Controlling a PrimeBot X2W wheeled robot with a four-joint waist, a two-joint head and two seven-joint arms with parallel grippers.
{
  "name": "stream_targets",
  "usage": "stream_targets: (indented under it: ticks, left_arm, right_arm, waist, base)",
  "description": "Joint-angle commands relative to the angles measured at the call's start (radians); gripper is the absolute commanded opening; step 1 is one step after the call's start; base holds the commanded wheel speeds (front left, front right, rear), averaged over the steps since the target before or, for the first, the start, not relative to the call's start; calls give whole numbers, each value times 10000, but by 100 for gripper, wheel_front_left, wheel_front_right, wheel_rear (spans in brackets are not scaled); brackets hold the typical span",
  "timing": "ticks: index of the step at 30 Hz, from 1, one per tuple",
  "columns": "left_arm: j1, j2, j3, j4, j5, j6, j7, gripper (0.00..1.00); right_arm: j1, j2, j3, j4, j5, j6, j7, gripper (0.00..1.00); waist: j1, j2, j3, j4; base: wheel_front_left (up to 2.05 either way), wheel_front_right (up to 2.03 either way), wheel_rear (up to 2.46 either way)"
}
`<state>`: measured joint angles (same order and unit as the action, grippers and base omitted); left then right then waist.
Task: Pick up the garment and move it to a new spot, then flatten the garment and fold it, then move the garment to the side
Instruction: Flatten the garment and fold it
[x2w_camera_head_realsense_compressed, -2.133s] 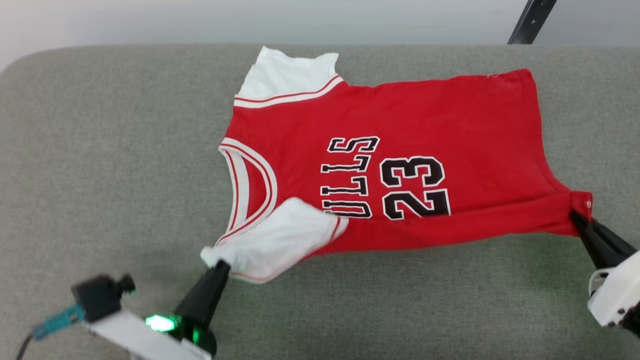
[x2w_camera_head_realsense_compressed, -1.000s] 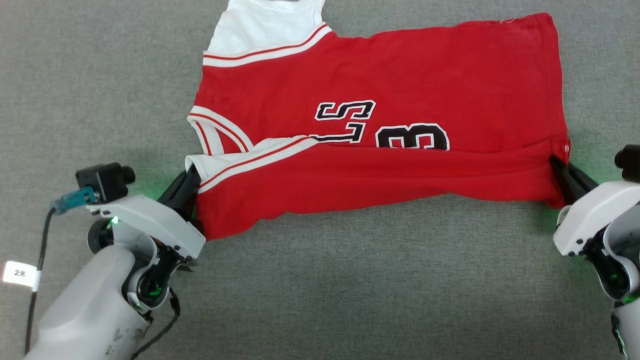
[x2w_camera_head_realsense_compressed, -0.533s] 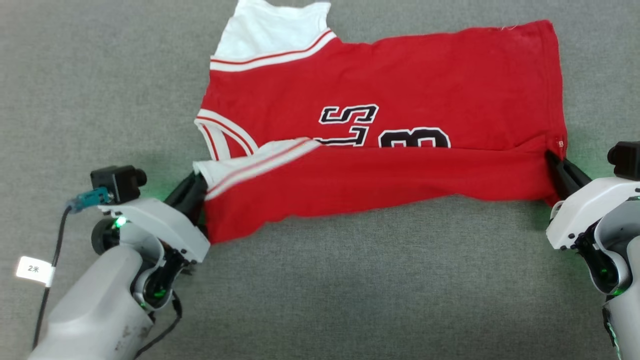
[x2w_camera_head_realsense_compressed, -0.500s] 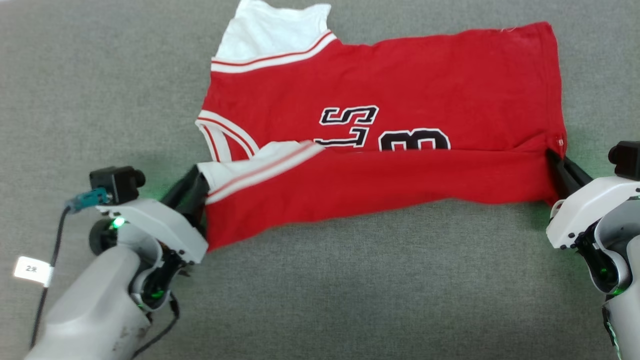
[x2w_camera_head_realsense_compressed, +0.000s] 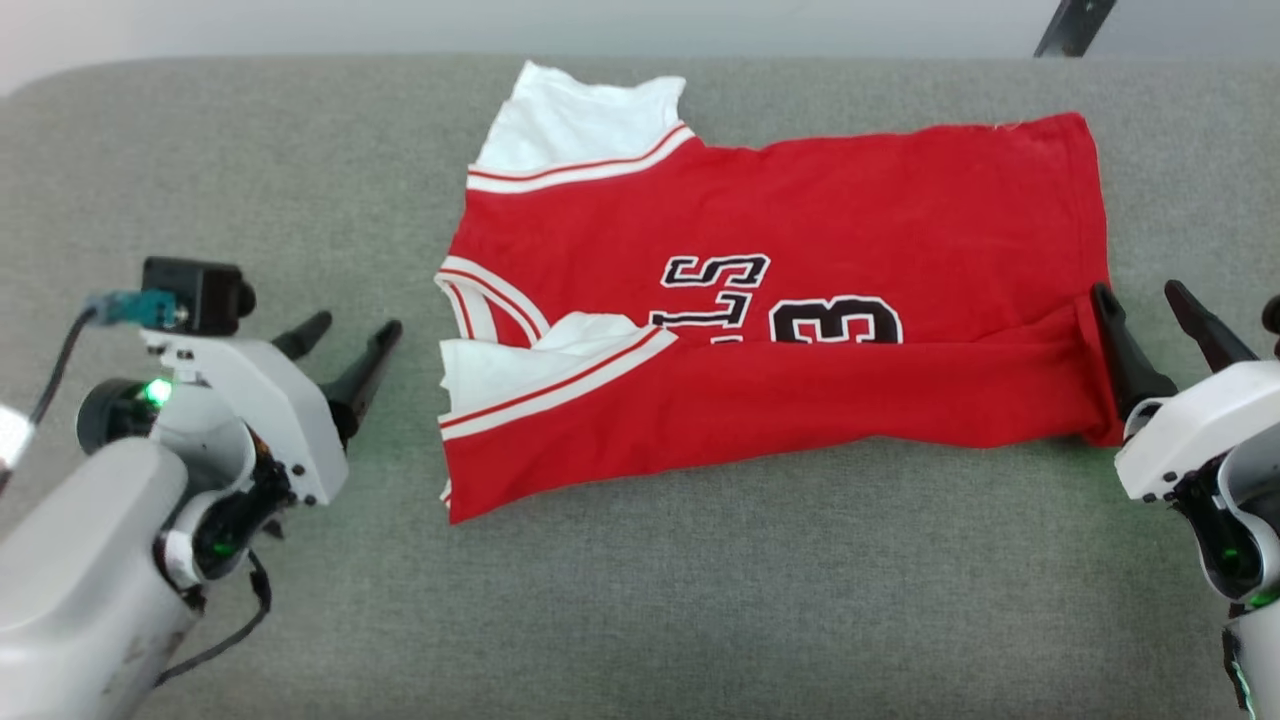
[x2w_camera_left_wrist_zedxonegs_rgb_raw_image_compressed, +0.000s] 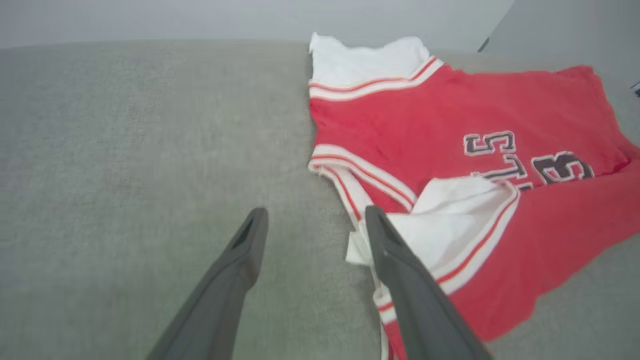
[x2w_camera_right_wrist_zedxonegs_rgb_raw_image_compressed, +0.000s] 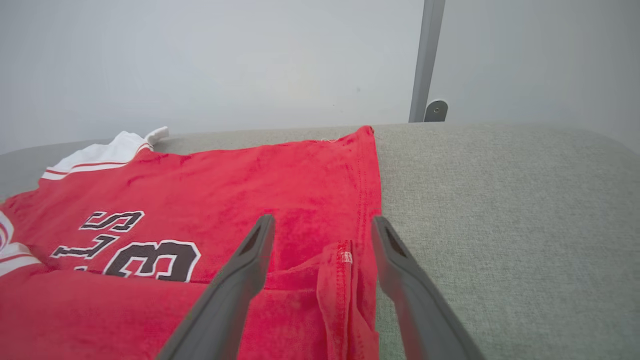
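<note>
Garment (x2w_camera_head_realsense_compressed: 800, 220): red T-shirt with white sleeves, lying at centre frame on the grey worktop (x2w_camera_head_realsense_compressed: 250, 180). Lower long edge is folded up over the black-and-white lettering, plain red back showing along the fold.
Left hand (x2w_camera_head_realsense_compressed: 356, 322): middle left, fingers apart, empty, just beside the folded-over sleeve (x2w_camera_head_realsense_compressed: 520, 365).
Right hand (x2w_camera_head_realsense_compressed: 1135, 289): right edge, fingers apart and gripping nothing; the right wrist view shows the hem corner between them.
</note>
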<state>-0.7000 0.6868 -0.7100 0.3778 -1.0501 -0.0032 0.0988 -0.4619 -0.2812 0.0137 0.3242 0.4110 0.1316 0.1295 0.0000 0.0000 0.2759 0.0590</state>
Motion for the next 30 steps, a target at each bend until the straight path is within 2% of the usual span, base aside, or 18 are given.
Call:
stream_targets:
  ticks: [1,8,11,18,27,30]
  left_arm:
    - [-6,260,-137,-508,-205,258,789,100]
    - [526,1366,-780,-3036,-1566,1292,4701,100]
    - [512,1607,-954,-3609,-1846,1666,5628,100]
    - [510,1495,-833,-3655,-2062,2228,5795,100]
    - [694,894,-778,-2475,-2327,2028,5437,100]
    - [775,582,-883,-1941,-2427,1774,5411,100]
  right_arm:
    - [222,36,-94,-206,-34,-17,84,100]
    - [628,224,-265,-901,-111,-17,385,100]
    - [622,308,-227,-1068,-140,-17,458,100]
    - [478,350,-152,-1214,-62,-17,542,100]
    - [328,398,-125,-1313,-136,-17,615,100]
    - [341,347,-194,-1364,-130,-17,609,100]
  waist:
    - [0,0,-172,89]
    - [0,0,-215,39]
    - [0,0,-114,-64]
    - [0,0,138,-422]
    - [0,0,461,-783]
    - [0,0,508,-864]
  base:
    - [0,0,0]
    - [0,0,0]
    - [0,0,0]
    - [0,0,0]
    - [0,0,0]
    - [0,0,0]
